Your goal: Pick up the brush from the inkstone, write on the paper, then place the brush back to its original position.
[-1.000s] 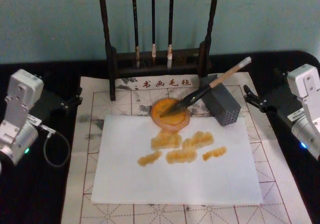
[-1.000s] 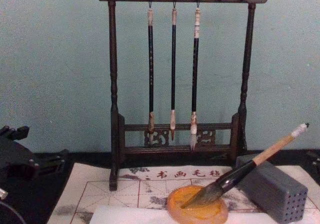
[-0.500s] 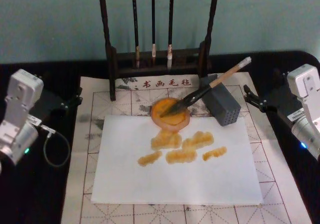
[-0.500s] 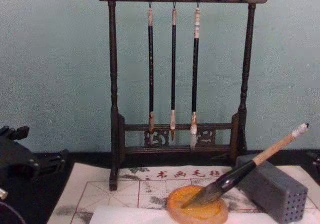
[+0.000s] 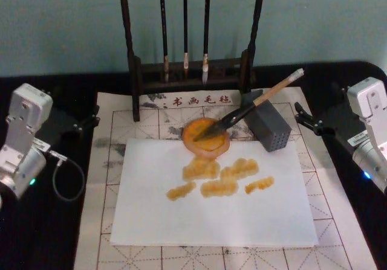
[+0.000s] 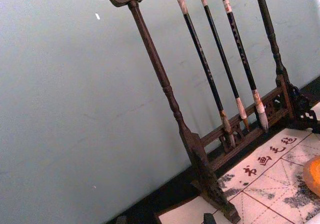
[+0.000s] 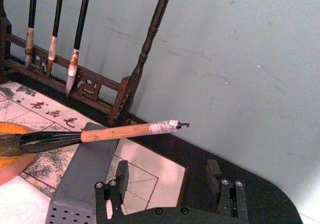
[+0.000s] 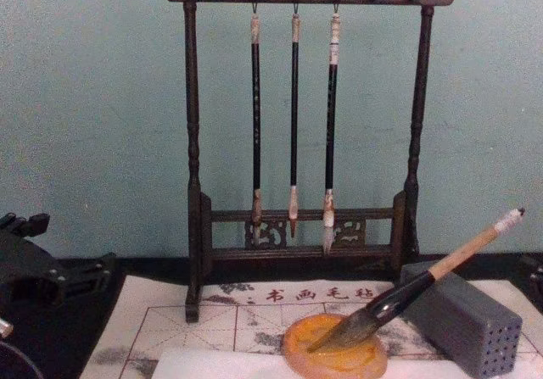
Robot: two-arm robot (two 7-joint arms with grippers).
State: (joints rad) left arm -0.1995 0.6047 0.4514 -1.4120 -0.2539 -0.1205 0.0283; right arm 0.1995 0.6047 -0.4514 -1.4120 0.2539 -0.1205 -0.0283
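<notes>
Right gripper [image 7: 167, 168] is wide open, holding nothing. The brush [image 7: 115, 132] lies just ahead of it, tuft in the inkstone [image 5: 205, 138], handle on the grey block [image 7: 80, 184]. Left gripper [image 5: 94, 116] gapes empty too, brush well off to its right.

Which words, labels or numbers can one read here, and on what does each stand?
"书画毛毡", in red, printed along the far edge of the cream mat.
White sticker on the left arm, and another on the right arm: too small to read.

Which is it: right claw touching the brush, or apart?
Apart. Head view shows bare mat between the right claw and the brush handle.
</notes>
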